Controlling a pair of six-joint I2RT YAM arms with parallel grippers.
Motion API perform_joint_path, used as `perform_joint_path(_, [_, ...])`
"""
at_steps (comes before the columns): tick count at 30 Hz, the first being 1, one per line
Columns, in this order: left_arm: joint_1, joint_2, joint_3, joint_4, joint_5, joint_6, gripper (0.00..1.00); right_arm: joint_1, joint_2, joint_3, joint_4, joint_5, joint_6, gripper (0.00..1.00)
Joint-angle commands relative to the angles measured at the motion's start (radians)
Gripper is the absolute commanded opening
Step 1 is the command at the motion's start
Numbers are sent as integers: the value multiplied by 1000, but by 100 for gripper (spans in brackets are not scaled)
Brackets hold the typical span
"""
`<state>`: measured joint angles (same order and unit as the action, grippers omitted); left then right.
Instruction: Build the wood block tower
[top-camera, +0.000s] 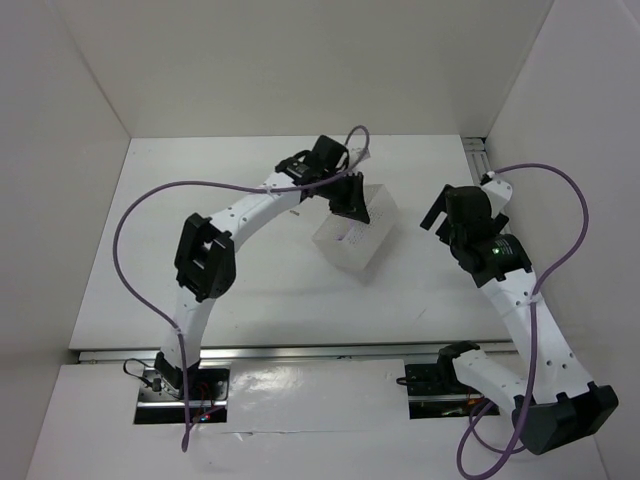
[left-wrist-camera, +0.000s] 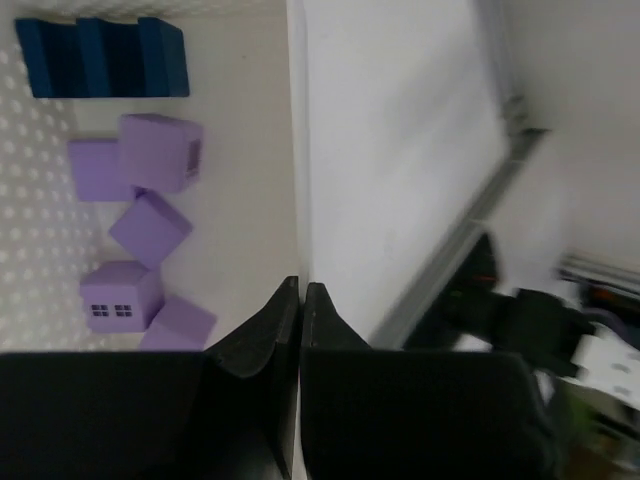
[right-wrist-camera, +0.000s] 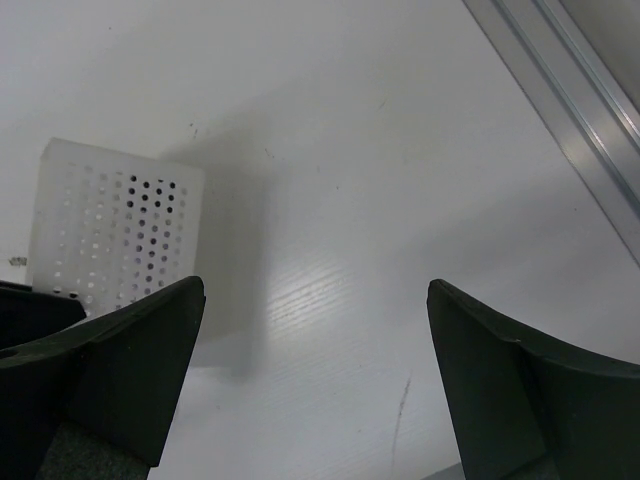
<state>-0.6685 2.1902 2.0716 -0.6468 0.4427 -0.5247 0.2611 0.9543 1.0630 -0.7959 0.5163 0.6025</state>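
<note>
The left gripper (left-wrist-camera: 300, 292) reaches out to a translucent white plastic box with perforated sides (top-camera: 356, 246), which sits near the middle of the white table (top-camera: 250, 285), a little toward the right edge and the far edge. In the left wrist view its two black fingers (left-wrist-camera: 262, 340) are pressed together on the thin upright wall of the box (left-wrist-camera: 299, 150), one finger inside and one outside. All the blocks in view lie loose on the plain floor of that box, none of them stacked. Five light purple wooden cubes (left-wrist-camera: 150, 228) are clustered at odd angles, some touching; one (left-wrist-camera: 120, 293) shows a small printed window pattern on its face. A single notched dark blue wooden block (left-wrist-camera: 105, 57) lies apart from the purple ones and farther from the fingers. The right gripper (right-wrist-camera: 315, 290) hovers over bare table to the right of the box, nearer the right edge, touching nothing, with its dark fingers (right-wrist-camera: 130, 360) spread wide apart. From the right wrist, the perforated side of the box (right-wrist-camera: 112, 225) shows just beyond the left finger, casting a soft shadow on the table. A silver aluminium rail (right-wrist-camera: 575, 95) runs along the table's edge at that view's upper right corner.
</note>
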Motion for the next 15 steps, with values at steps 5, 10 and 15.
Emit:
perform_joint_path(5, [127,-116,-364,861,585,-562,0,-5,-6,69,-5,-27,-12,99])
perform_joint_path(10, [159,-61,-498,1466,652,-888,0,-5,-6,87,-16,-9,-12,99])
perform_joint_path(15, [172,28,-561,1912,640,-1219,0,-5,-19,88,6,-47,-12,99])
